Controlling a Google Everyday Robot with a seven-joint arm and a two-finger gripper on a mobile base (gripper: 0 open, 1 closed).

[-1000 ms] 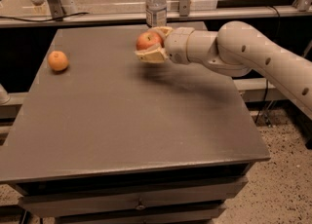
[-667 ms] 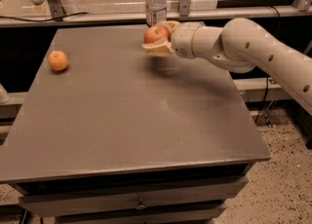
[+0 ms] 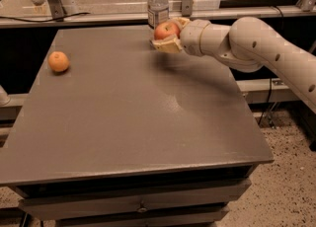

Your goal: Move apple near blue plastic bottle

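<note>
Pinching apple [image 3: 165,29], tool [image 3: 166,35] hovers just beside blue plastic bottle [image 3: 157,5], above table [image 3: 133,117]

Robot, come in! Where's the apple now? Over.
Gripper shut on apple, above table far edge. Blue plastic bottle just behind. Orange far off, not in the way.
</note>
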